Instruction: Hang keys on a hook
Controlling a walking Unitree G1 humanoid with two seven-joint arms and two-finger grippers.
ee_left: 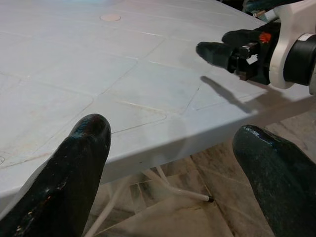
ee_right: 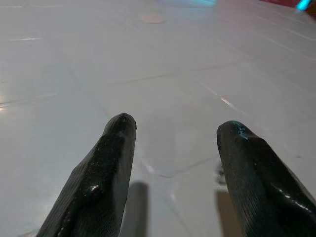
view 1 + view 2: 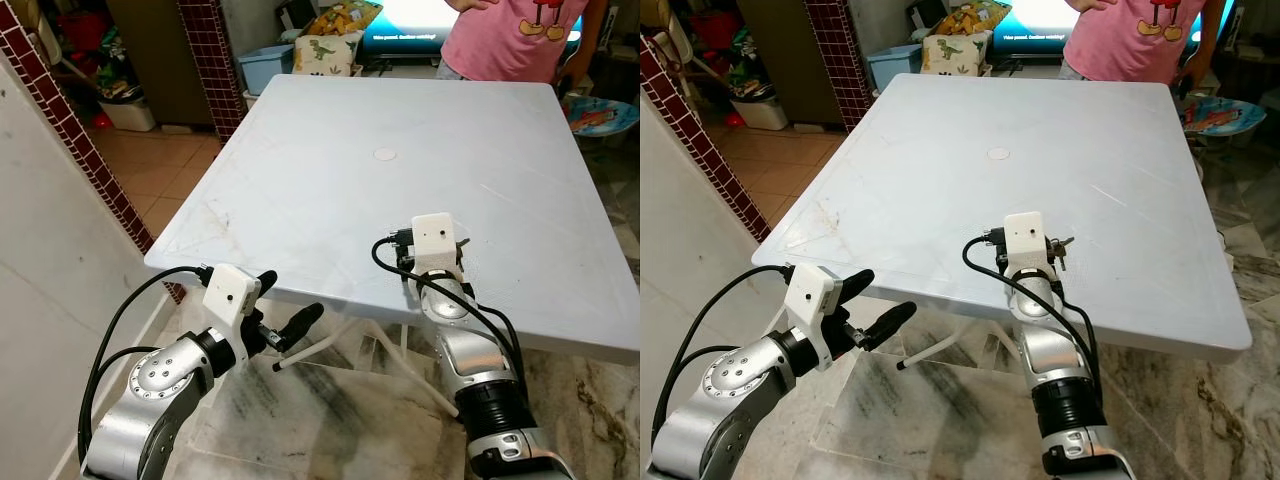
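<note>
Both silver arms reach toward the white table [image 3: 300, 160] from its near edge. Off that edge, toward the table's near-left corner, the left gripper [image 3: 283, 303] hangs above the marble floor [image 3: 330, 420] with its black fingers [image 1: 74, 173] spread wide and empty. Over the tabletop, just inside the near edge, the right gripper [image 2: 173, 163] hovers low, fingers [image 2: 106, 168] well apart and holding nothing. Keys [image 3: 1060, 248] lie on the table right beside that gripper's wrist. At the table's far edge stands a person in a pink shirt [image 3: 510, 40].
</note>
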